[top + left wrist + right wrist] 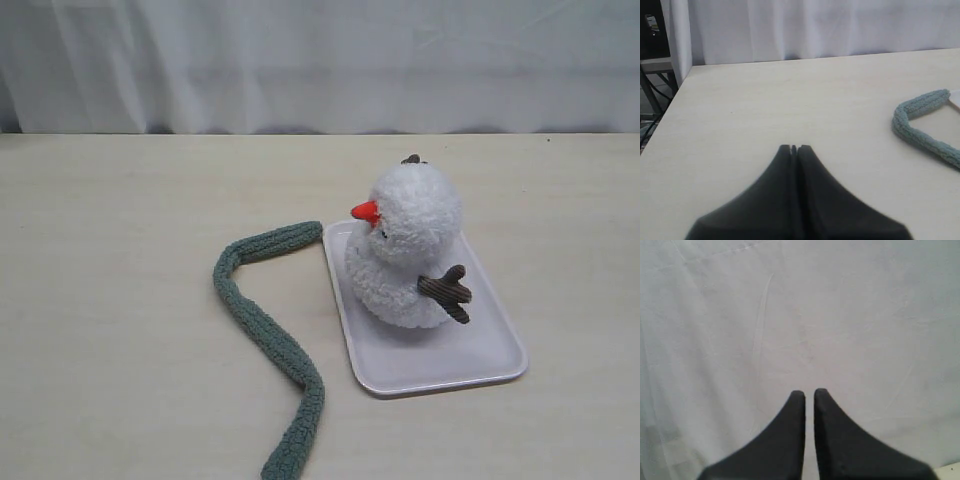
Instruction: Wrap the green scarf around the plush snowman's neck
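Tabletop (120, 300) centre carries a tray (480, 362) with the plush snowman (405, 250); the green scarf (262, 330) trails toward the near edge. Both empty, the left gripper (793, 148) is clenched, the right gripper (809, 392) nearly so; grasping a scarf end comes first, I judge.

A pale beige wood-grain tabletop (120, 300) lies under soft, even light. A white pleated curtain (300, 60) hangs along its far edge. Past the far left corner, a grey metal frame (654, 65) and dark cables (647, 107) sit in shadow.
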Controlling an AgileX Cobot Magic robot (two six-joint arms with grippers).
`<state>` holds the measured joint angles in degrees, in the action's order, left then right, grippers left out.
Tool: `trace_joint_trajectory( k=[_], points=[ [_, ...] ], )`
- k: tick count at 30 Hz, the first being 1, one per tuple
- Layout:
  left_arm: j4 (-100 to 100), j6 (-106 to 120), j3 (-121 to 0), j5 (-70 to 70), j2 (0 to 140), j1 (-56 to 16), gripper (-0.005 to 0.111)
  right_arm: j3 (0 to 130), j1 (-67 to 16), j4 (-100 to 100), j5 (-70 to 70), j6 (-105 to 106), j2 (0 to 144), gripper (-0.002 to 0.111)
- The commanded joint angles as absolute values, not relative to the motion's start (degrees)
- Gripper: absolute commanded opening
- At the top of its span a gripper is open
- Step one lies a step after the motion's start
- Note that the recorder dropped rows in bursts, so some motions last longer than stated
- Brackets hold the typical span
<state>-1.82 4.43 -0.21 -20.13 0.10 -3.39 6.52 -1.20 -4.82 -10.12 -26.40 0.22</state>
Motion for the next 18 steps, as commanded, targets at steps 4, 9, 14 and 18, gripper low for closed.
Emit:
trace_joint_trajectory(
  k=[4,9,14,18],
  points=[
    [-1.8,4.3,0.0,-19.4,0.0,-3.6,0.000,21.6,-0.8,-9.9,7.6,-29.5,7.0,0.046],
    [-1.8,4.3,0.0,-19.4,0.0,-3.6,0.000,34.4,-0.8,-6.3,27.3,-18.0,17.7,0.068],
    [-1.8,4.3,0.0,-19.4,0.0,-3.6,0.000,45.9,-0.8,23.7,39.5,11.9,31.4,0.068],
    [-1.8,4.3,0.0,-19.4,0.0,-3.6,0.000,47.8,-0.8,53.1,49.3,38.9,41.2,0.068]
  ],
)
